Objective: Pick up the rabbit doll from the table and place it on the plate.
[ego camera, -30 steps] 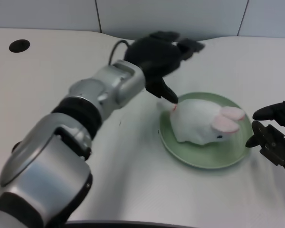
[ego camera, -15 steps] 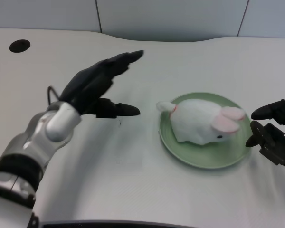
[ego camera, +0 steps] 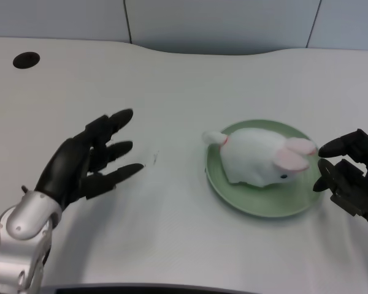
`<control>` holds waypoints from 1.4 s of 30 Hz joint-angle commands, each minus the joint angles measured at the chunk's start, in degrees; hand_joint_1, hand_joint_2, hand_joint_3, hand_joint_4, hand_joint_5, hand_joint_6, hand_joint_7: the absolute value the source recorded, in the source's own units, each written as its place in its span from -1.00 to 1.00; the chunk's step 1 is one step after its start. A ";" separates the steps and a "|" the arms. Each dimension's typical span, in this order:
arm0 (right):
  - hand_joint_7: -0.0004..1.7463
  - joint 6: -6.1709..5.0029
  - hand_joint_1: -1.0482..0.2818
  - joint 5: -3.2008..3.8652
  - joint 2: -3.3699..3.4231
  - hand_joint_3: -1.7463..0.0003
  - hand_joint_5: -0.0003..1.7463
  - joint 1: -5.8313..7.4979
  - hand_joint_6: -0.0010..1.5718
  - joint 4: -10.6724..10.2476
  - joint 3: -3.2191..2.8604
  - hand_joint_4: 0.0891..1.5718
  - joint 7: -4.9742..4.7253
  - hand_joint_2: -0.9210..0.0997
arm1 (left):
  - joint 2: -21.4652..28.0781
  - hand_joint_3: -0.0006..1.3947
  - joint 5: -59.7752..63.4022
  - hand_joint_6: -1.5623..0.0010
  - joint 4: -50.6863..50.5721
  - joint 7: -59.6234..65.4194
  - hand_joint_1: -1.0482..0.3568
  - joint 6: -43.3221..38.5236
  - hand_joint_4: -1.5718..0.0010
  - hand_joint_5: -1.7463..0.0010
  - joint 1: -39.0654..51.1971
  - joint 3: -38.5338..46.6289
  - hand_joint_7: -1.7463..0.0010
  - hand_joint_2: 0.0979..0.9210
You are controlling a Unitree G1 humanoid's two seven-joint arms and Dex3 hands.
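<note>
Well left of the plate (ego camera: 260,202), the left hand (ego camera: 80,165) has drawn back, fingers spread, holding nothing.

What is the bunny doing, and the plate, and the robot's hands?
rabbit doll: lying on the plate, nothing touching it
plate: flat on the table, holding the doll
left hand: empty, fingers spread, away from the plate
right hand: beside the plate, fingers curled, holding nothing
</note>
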 commanded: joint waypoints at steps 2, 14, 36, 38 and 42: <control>0.89 1.26 0.13 1.41 -0.57 0.41 1.00 0.04 -0.74 0.14 -1.05 -0.61 0.34 -1.00 | 0.08 -0.72 -3.41 0.59 -7.13 -1.10 -0.37 8.08 0.43 0.58 3.89 2.01 0.94 1.00; 0.85 -2.38 0.12 0.38 -1.15 0.38 1.00 -0.67 -0.74 3.40 -1.82 -0.69 -1.19 -1.00 | 1.86 -0.50 -7.39 -0.02 -9.35 -4.46 -0.24 25.00 0.21 -0.73 6.82 5.43 0.32 1.00; 0.65 -1.27 0.17 -0.58 -2.36 0.29 0.97 -4.67 -0.73 7.66 -2.33 -0.80 -3.93 -1.00 | 1.77 -0.37 -3.15 0.34 7.22 -7.09 -0.22 14.12 0.05 -1.00 0.78 5.26 -1.00 1.00; 0.66 -1.23 0.17 -0.44 -2.48 0.31 0.96 -4.92 -0.71 8.05 -2.39 -0.79 -3.69 -1.00 | 1.86 -0.34 -2.96 0.34 8.05 -7.39 -0.21 13.11 0.05 -1.00 0.48 5.19 -1.00 1.00; 0.67 -0.75 0.17 0.08 -2.78 0.32 0.96 -5.60 -0.70 8.83 -2.61 -0.77 -3.10 -1.00 | 1.61 -0.34 -3.03 0.33 9.37 -7.27 -0.22 12.68 0.04 -1.00 -0.42 5.41 -1.00 1.00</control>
